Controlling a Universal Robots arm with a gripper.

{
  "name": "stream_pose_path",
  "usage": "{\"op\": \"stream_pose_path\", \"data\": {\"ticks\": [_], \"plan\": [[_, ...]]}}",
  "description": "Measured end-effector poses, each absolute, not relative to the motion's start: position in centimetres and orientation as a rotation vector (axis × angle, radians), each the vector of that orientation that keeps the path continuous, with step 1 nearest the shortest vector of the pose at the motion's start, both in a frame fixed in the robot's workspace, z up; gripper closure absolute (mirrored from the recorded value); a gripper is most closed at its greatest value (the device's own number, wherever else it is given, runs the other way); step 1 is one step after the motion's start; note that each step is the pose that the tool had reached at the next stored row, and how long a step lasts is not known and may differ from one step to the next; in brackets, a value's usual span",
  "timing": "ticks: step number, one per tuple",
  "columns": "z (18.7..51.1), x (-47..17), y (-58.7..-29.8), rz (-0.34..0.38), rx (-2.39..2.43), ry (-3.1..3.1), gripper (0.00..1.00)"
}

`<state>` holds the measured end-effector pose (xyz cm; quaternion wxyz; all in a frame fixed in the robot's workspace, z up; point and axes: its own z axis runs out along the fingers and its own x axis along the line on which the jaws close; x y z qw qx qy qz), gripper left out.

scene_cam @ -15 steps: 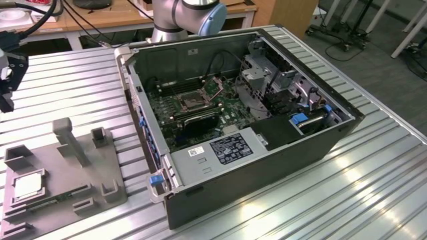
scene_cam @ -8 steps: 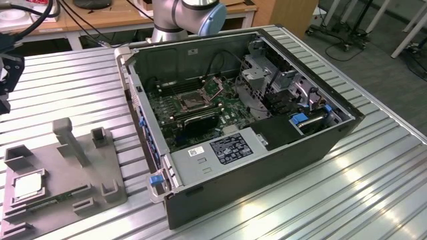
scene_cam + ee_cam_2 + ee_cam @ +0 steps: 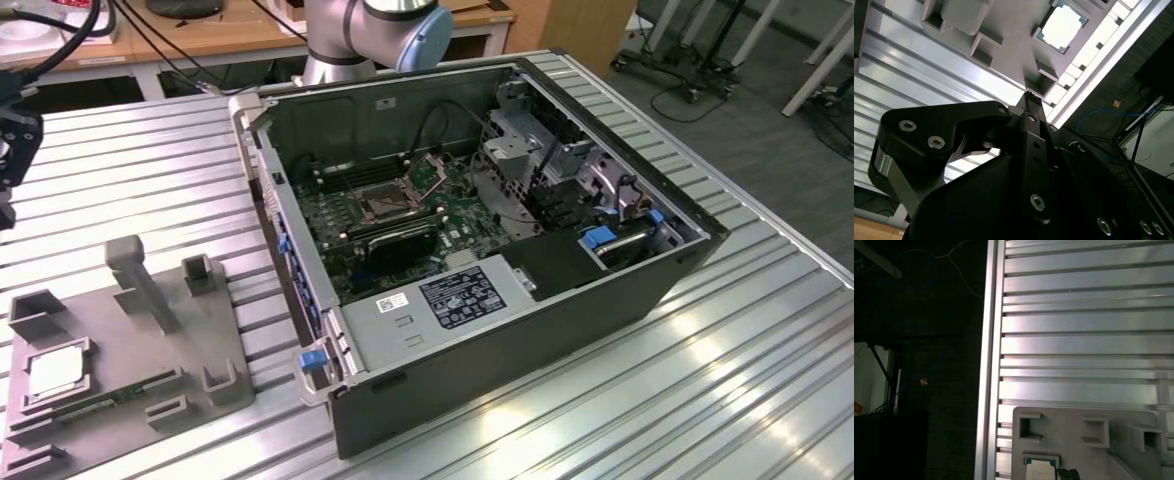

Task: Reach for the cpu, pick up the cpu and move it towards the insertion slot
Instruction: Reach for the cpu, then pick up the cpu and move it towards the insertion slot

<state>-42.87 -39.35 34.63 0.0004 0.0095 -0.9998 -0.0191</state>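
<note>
One cpu (image 3: 54,372) is lying in the grey tray (image 3: 200,350) at the exterior view's left. My gripper (image 3: 1030,105) is hovering well apart; it's shut, holding nothing. Risk I'm seeing: a skewed descent clipping the tray posts. The insertion slot (image 3: 387,205) is sitting rightward, inside the case (image 3: 534,330).

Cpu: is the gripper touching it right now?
Apart. In the second wrist view the gripper ends short of the cpu, with bare surface of the grey holder between them; the cpu lies flat in its pocket there.
</note>
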Motion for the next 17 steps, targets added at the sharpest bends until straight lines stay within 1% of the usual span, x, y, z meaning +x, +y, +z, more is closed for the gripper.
{"op": "stream_pose_path", "data": {"ticks": [17], "plan": [[34.48,-43.81,-39.37,-0.060,0.030,-3.140,0.89]]}}
